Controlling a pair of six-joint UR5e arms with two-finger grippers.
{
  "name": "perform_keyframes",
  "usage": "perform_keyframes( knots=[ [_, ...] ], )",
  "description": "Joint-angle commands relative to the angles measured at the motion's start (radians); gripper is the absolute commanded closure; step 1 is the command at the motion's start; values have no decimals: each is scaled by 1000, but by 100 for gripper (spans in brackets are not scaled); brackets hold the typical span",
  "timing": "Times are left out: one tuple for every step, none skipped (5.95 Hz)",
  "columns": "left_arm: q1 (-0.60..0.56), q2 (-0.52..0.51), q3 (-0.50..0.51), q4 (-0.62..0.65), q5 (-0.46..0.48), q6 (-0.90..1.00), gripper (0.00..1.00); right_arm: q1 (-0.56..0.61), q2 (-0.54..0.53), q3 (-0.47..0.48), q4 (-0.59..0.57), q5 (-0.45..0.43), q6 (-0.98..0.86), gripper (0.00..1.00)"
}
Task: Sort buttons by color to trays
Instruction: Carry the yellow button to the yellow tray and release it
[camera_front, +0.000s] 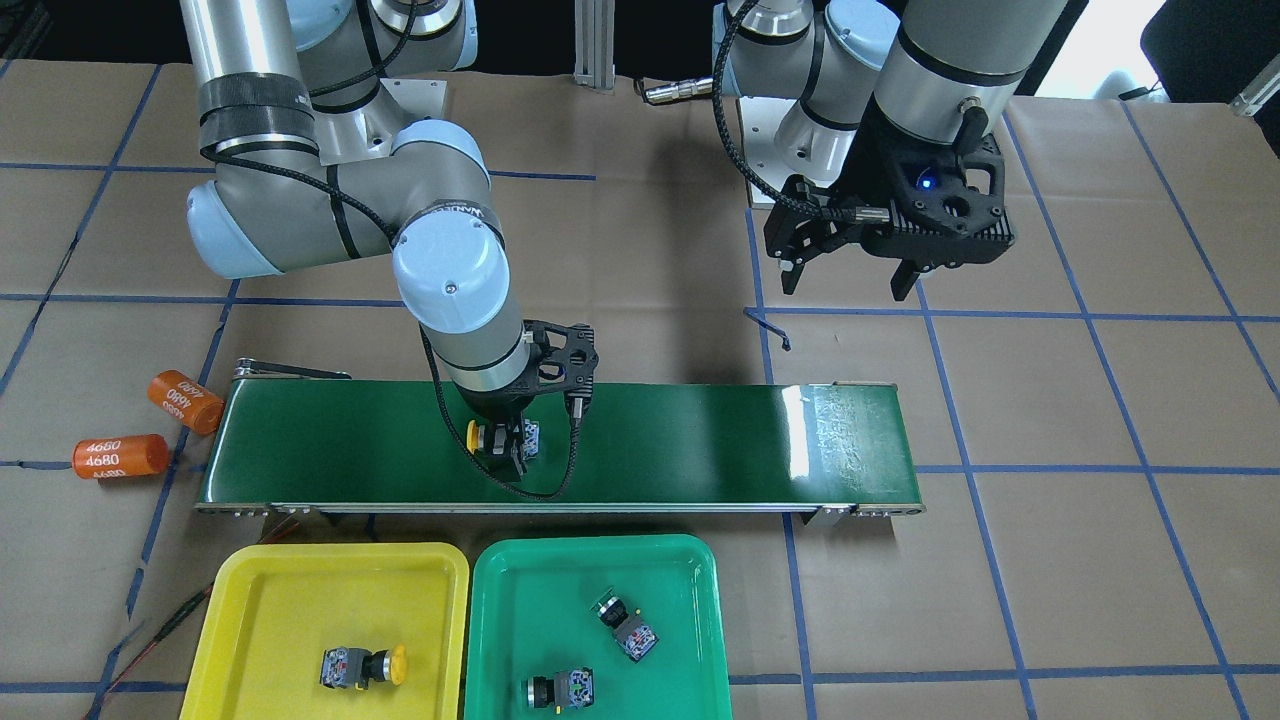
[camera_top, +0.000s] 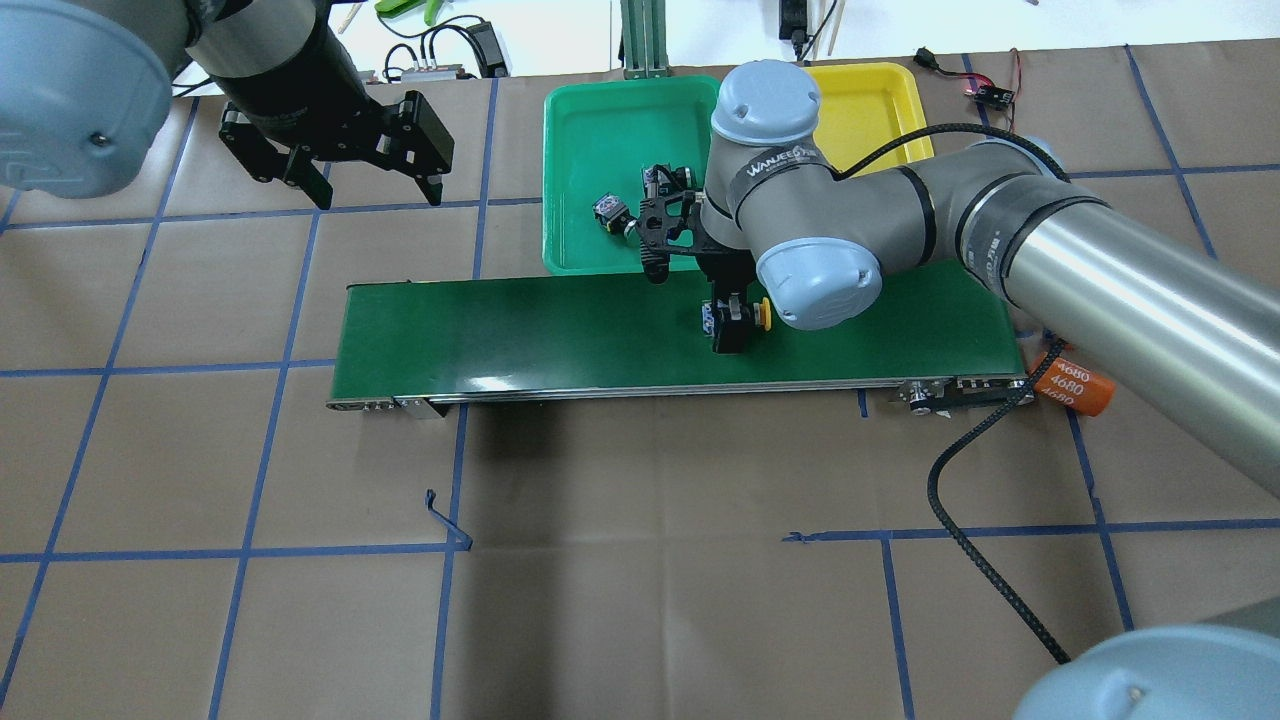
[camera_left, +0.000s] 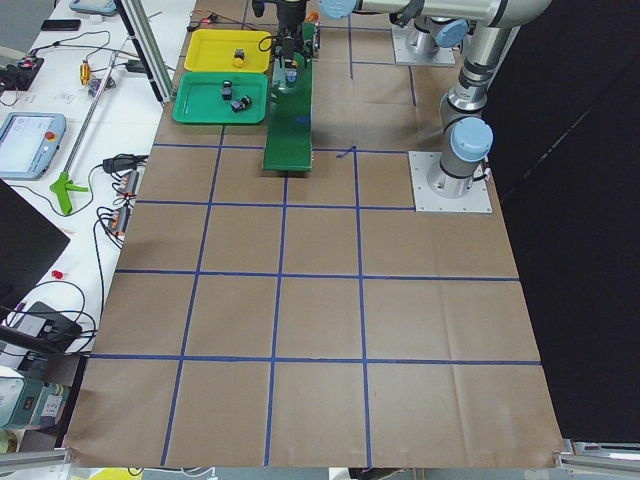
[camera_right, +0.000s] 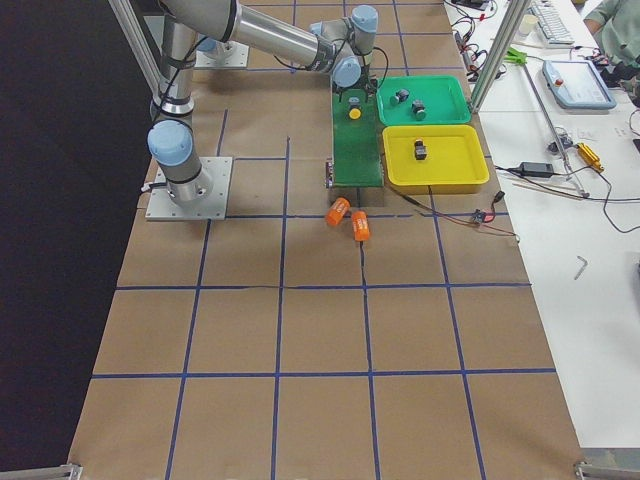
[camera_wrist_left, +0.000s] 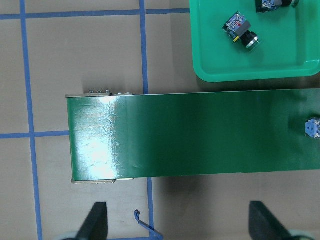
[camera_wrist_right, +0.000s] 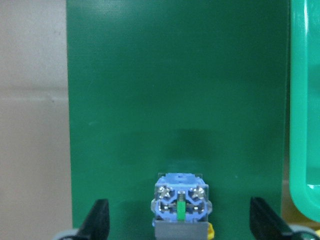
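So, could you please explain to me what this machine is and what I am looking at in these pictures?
This is a robot with two arms at a paper-covered table. Each arm ends in a two-finger gripper. Four pictures come from fixed cameras: one facing the robot, one over its shoulders, and one at each end of the table. The other two come from cameras on the wrists. On the table lie a dark-green conveyor belt, a yellow tray holding one yellow button, a green tray holding two green buttons, and two orange cylinders. The right gripper is down at the belt, its jaws open on either side of a second yellow button, not gripping it. The left gripper hangs open above the table, holding nothing.
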Motion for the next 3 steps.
perform_keyframes(
  knots=[
    [-1,2,0,0,2,6,1,-46,-3,1,7,-56,-49,53],
    [-1,2,0,0,2,8,1,-71,-3,1,15,-90,-95,63],
    [-1,2,0,0,2,8,1,-97,-4,1,24,-90,-108,71]
  ],
)
